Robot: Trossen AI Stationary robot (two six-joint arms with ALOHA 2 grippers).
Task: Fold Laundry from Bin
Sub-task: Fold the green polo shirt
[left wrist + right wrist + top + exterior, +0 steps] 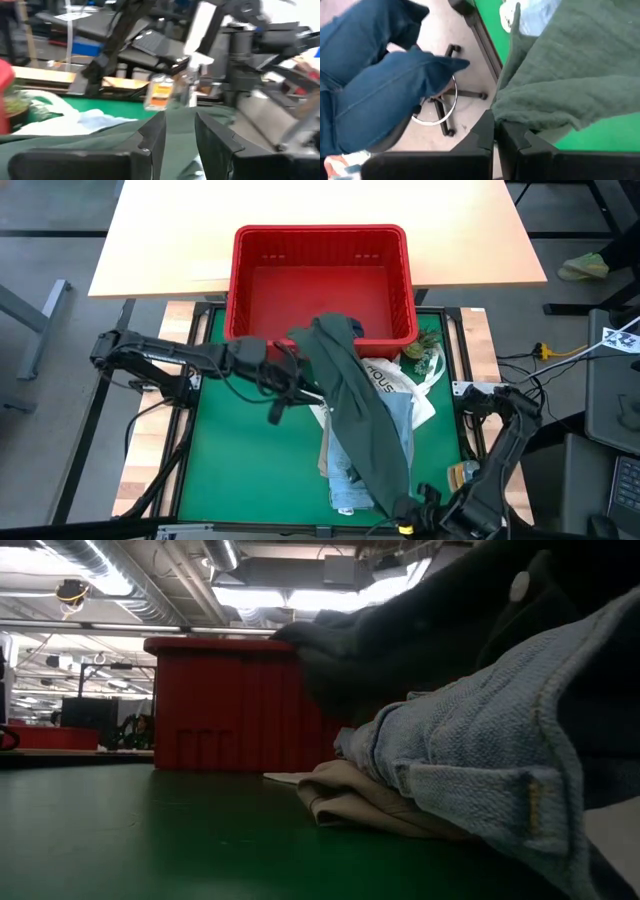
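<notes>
A dark olive-green garment (355,405) runs slantwise from the red bin's (320,280) near rim to the mat's near right corner. Its far end (335,332) is draped over that rim. Under it lie a light blue garment (345,480) and a beige one (350,802). My right gripper (408,512) is shut on the olive garment's near end. My left gripper (312,385) stands open at the garment's left edge, near the bin, with green cloth showing through its gap (180,132). My right gripper pinches an edge of the olive garment's near end (502,116) between its two fingers, slanting down from above. The cloth runs away from the fingers toward the bin, raised over the pile beneath. My left gripper's fingers stand apart at the garment; I cannot tell whether they touch it.
A white printed tote bag (395,380) lies beside the bin's near right corner, with a small plant (425,345) by it. A person's legs in blue jeans (385,75) and a chair base (445,107) are just off the mat's edge by my right gripper. Bare green mat (250,470) lies at the left.
</notes>
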